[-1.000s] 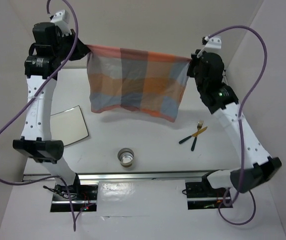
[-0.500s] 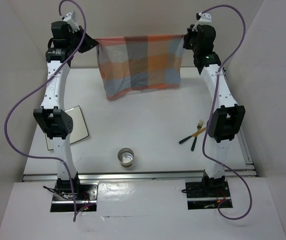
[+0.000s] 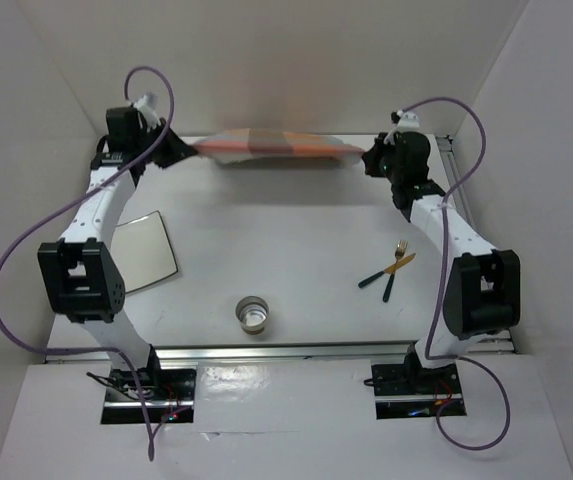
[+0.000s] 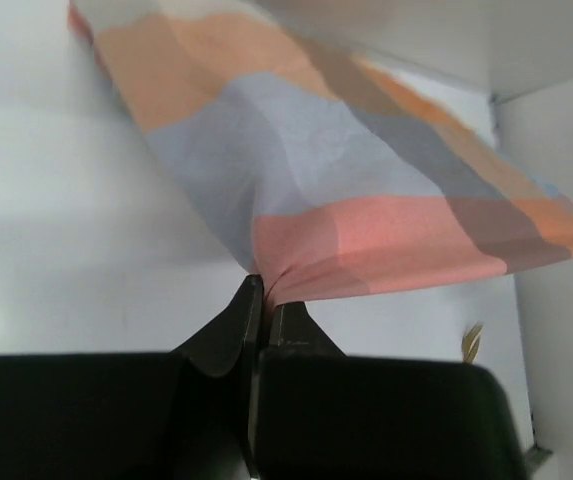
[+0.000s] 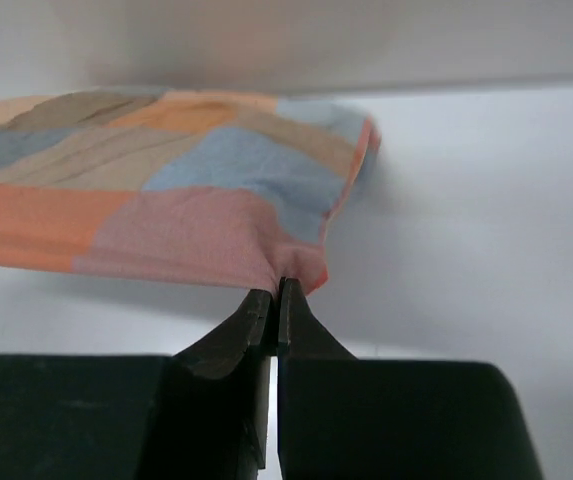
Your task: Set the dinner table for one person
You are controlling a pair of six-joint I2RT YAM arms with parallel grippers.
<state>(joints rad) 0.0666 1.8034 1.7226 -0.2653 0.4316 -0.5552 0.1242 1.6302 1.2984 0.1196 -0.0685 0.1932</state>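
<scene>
The orange, grey and blue checked cloth mat (image 3: 278, 146) is stretched almost flat between both arms, low over the far edge of the white dinner table (image 3: 286, 250). My left gripper (image 3: 190, 150) is shut on the mat's left near corner (image 4: 266, 270). My right gripper (image 3: 364, 155) is shut on the right near corner (image 5: 281, 270). In the wrist views the mat (image 4: 346, 190) (image 5: 166, 200) spreads away from each pair of pinched fingers toward the back wall.
A square white plate (image 3: 141, 252) lies at the left. A metal cup (image 3: 253, 314) stands near the front rail (image 3: 286, 352). A fork and knife (image 3: 390, 270) lie at the right, beside the right arm. Walls close in the back and sides.
Both arms have swung down over the back of the table. The mat went from hanging like a curtain to lying nearly level just above the far tabletop.
</scene>
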